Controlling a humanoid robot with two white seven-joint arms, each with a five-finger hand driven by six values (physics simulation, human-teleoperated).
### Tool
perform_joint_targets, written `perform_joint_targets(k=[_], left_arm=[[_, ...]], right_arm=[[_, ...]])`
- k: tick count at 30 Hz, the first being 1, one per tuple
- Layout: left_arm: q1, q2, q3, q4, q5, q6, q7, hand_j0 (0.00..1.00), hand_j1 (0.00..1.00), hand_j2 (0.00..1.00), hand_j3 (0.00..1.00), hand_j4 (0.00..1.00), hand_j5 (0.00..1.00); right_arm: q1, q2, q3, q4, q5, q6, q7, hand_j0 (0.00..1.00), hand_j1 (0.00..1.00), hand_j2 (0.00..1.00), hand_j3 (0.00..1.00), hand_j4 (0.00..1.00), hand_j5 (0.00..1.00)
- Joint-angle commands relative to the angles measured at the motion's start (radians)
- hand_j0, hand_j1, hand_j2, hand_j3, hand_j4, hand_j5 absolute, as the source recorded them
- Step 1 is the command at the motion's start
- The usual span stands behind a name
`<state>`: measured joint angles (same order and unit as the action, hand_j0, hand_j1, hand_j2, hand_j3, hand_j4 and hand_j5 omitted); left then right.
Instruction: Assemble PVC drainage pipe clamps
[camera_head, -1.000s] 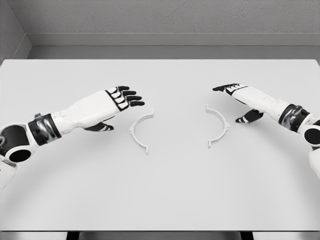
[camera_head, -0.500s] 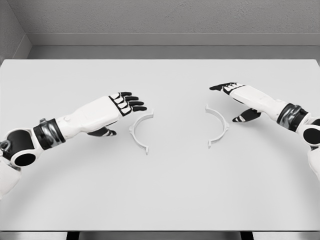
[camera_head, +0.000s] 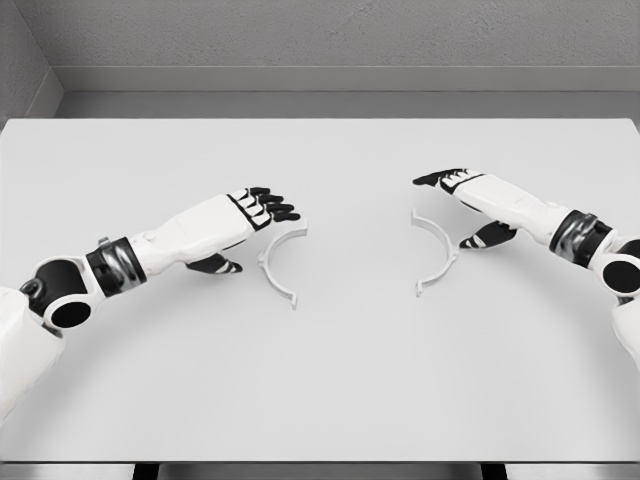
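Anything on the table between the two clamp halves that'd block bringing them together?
Nothing visible. The left clamp half and right clamp half lie apart, open sides facing, with only bare table between them.

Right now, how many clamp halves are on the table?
2. One white semicircular plastic clamp half lies left of centre beside the left hand; the other white clamp half lies right of centre near the right hand. None appears hidden.

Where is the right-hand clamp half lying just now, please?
In the head view, the right clamp half lies right of the table's centre, beside the right hand.
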<state>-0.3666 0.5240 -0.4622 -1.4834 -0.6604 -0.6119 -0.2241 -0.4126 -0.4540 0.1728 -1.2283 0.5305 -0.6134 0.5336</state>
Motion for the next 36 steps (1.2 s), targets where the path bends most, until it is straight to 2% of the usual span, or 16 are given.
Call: perform_joint_targets(k=[1,7,24,27,36], left_arm=[[0.000,-0.007,0.000,0.005,0.007,0.001,-0.001,1.00,1.00,1.00,1.00,1.00,1.00],[-0.017,-0.038,-0.001,0.049,0.007,0.001,-0.012,1.00,1.00,1.00,1.00,1.00,1.00],[-0.025,-0.071,-0.001,0.087,0.005,0.001,-0.014,1.00,1.00,1.00,1.00,1.00,1.00],[-0.035,-0.082,-0.001,0.115,0.005,0.001,-0.014,1.00,1.00,1.00,1.00,1.00,1.00],[-0.038,-0.101,-0.001,0.118,-0.012,0.001,-0.014,1.00,1.00,1.00,1.00,1.00,1.00]], right_arm=[[0.000,-0.006,0.001,-0.002,-0.017,0.003,0.000,1.00,1.00,1.00,1.00,1.00,1.00],[0.006,-0.012,-0.001,0.000,-0.017,0.003,0.000,1.00,1.00,1.00,1.00,1.00,1.00],[0.000,-0.005,0.036,0.000,-0.015,0.003,0.003,1.00,1.00,1.00,1.00,1.00,1.00],[0.002,-0.003,0.037,0.000,-0.017,0.003,0.003,1.00,1.00,1.00,1.00,1.00,1.00],[-0.006,0.006,0.036,0.003,-0.017,0.003,0.003,1.00,1.00,1.00,1.00,1.00,1.00]])
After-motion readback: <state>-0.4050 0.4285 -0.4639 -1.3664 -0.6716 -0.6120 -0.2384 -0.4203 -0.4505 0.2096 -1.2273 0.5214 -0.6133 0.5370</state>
